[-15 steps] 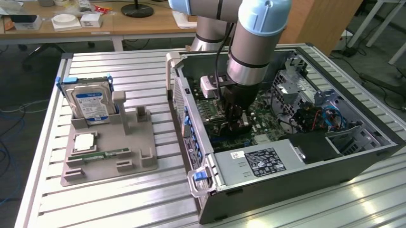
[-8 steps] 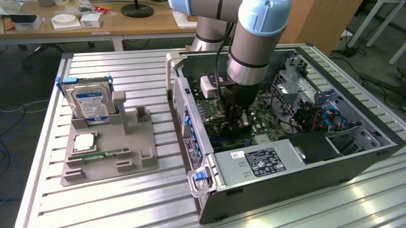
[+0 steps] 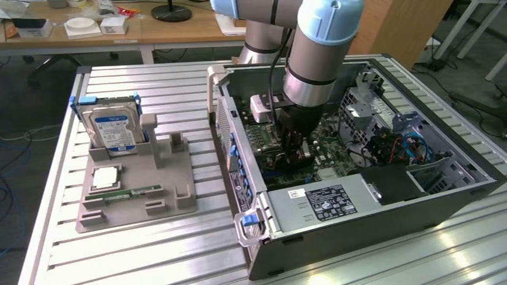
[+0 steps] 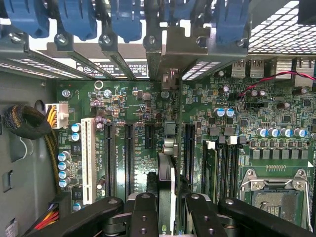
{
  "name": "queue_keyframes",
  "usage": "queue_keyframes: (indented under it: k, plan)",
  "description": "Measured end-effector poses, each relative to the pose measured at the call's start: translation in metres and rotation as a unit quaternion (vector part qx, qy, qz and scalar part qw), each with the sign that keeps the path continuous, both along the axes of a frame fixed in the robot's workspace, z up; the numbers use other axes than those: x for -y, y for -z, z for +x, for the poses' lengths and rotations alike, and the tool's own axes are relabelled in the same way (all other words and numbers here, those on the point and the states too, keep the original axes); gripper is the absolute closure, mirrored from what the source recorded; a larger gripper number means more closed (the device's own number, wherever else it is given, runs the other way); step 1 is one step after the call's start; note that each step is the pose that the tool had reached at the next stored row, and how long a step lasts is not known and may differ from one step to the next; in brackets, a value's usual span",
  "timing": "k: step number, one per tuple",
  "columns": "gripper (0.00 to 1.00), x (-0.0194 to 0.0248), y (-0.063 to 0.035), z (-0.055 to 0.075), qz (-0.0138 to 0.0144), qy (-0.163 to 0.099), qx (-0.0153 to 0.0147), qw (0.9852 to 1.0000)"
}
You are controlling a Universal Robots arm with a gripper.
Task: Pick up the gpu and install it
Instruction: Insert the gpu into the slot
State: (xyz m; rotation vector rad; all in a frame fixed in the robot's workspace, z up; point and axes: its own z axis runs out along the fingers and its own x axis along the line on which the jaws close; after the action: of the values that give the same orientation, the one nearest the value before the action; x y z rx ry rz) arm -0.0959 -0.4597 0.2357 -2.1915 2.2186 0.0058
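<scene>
The gpu (image 4: pixel 166 165) is seen edge-on as a thin upright card between my fingertips. Its pale metal bracket (image 4: pixel 183 49) sits at the case's rear slot openings. My gripper (image 4: pixel 165 210) is shut on the card, with the black fingers (image 4: pixel 143 212) pressing either side. The card stands over the motherboard (image 4: pixel 133 103), in line with the long black expansion slots (image 4: pixel 129 158). In the exterior view, the gripper (image 3: pixel 295 153) reaches down into the open computer case (image 3: pixel 357 228), low over the board.
A grey parts holder (image 3: pixel 158 199) on the slatted table at the exterior view's left carries a silver hard drive (image 3: pixel 113 129), a processor chip (image 3: pixel 105 176) and a green memory stick (image 3: pixel 130 193). Blue latches (image 4: pixel 126 19), a white slot (image 4: pixel 88 158) and the processor socket (image 4: pixel 274 197) surround the card.
</scene>
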Motion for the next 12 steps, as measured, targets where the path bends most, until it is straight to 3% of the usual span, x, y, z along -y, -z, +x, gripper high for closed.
queue_keyframes:
  k: [5,7,8,12]
  plan:
    - [0.74,-0.0002,0.0005,-0.0005,0.0010,0.000,-0.0005,1.0000]
    - [0.73,-0.0002,0.0005,-0.0002,0.0005,0.000,0.0003,1.0000]
    - [0.67,-0.0001,0.0001,-0.0001,0.0001,0.000,0.0000,1.0000]
    - [0.67,0.0000,-0.0005,0.0000,-0.0001,0.000,0.0000,1.0000]
